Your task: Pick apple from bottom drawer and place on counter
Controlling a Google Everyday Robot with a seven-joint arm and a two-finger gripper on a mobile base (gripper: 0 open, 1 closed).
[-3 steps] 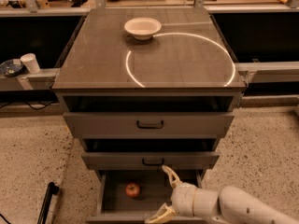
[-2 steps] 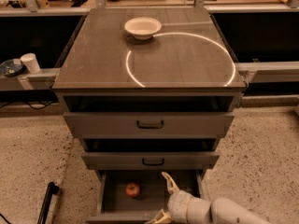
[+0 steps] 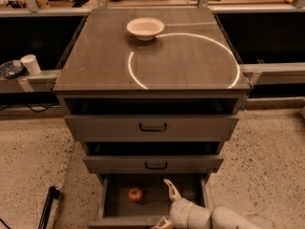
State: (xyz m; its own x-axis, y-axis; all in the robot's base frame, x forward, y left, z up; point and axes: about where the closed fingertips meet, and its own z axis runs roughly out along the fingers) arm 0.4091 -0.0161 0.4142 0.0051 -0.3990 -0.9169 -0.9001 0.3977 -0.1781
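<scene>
The small red apple point(image 3: 135, 193) lies in the open bottom drawer point(image 3: 110, 205), left of its middle. My gripper point(image 3: 167, 205) is open over the drawer's right half, to the right of the apple and apart from it. One pale finger point(image 3: 171, 190) points up and back, the other point(image 3: 162, 222) sits at the drawer's front edge. The glossy counter point(image 3: 95, 66) with its white ring of light point(image 3: 183, 61) is above, on top of the cabinet.
A white bowl point(image 3: 145, 28) stands on the counter's back middle. Two wider drawers with black handles point(image 3: 153, 127) stick out above the bottom drawer. A white cup point(image 3: 31, 64) sits on a ledge at left. A black object point(image 3: 47, 206) lies on the speckled floor at left.
My gripper and arm have moved left and lower in the view, further over the bottom drawer and closer to the apple. The apple has not moved.
</scene>
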